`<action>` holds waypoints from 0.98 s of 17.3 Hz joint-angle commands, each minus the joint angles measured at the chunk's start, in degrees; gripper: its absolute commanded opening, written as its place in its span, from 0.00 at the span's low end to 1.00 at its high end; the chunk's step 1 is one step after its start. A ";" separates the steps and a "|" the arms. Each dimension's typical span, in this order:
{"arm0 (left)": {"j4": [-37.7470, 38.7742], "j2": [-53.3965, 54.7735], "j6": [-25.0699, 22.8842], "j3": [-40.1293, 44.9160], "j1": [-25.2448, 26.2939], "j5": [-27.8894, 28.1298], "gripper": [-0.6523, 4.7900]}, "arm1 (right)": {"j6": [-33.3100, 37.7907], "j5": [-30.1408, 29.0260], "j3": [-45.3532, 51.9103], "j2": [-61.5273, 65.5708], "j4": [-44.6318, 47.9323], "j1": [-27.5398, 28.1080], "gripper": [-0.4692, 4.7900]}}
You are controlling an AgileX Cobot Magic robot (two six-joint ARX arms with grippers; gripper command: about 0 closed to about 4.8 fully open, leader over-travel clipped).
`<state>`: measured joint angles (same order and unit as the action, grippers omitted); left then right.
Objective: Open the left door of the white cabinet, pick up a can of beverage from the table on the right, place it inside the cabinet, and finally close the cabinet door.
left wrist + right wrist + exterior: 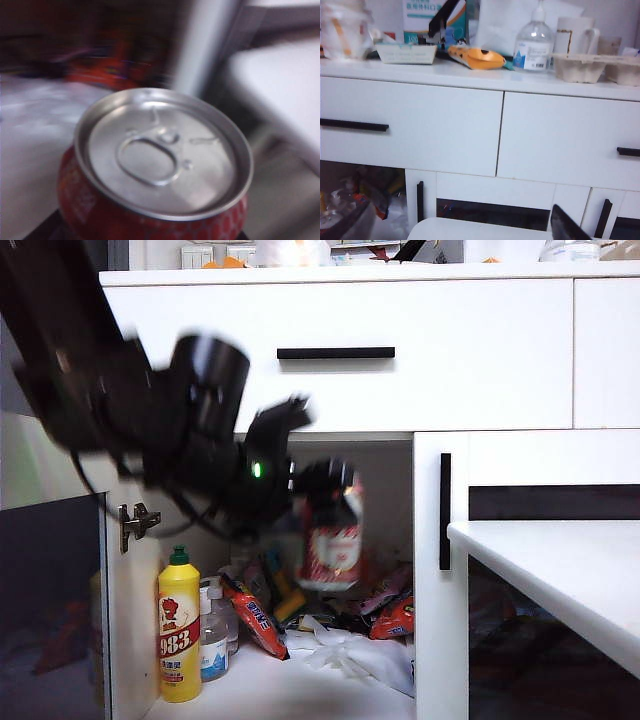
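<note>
The tall white cabinet (pixel 340 340) with black bar handles serves as the landmark. Its left door (pixel 50 610), white-framed with a dark tinted glass panel, stands swung open at the cabinet's left side, leaving the compartment under the drawer exposed.

In front of that open compartment, the black left arm reaches in from the upper left, blurred in the exterior view. The left gripper (pixel 325 485) has its jaws closed around the red metal can of beverage (pixel 333 540), which hangs upright in the opening, above the clutter on the cabinet floor and not resting on anything. The left wrist view shows the can's silver lid and pull tab (pixel 162 150) filling the frame, with its red honeycomb-patterned side below.

Inside the cabinet, a yellow bottle marked 983 (pixel 179 630) stands at the left near the hinge, a small clear bottle (pixel 213 635) just beside it, with red snack packets (pixel 262 625) and crumpled white plastic (pixel 350 650) behind and to the right.

The smooth white table (pixel 560 570) sits to the right of the cabinet opening.

The right gripper (pixel 567 225) shows as two dark fingertips at the lower left and lower right of its wrist view, facing the cabinet's drawers (pixel 410 125); its jaws stand wide apart and hold nothing.
</note>
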<state>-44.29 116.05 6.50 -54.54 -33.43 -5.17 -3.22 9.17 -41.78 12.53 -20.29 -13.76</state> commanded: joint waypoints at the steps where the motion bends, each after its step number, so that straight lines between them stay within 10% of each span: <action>1: -5.95 3.72 1.70 -6.19 2.12 2.19 0.11 | 0.24 -0.31 -0.20 0.55 0.83 -0.09 1.00; 17: 3.52 25.03 0.24 -35.15 14.73 -1.62 0.23 | 0.26 -3.76 -0.11 3.91 1.29 -0.09 1.00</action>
<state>-36.36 140.68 7.22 -86.83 -17.96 -4.60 -3.22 6.13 -41.71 16.16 -19.99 -13.87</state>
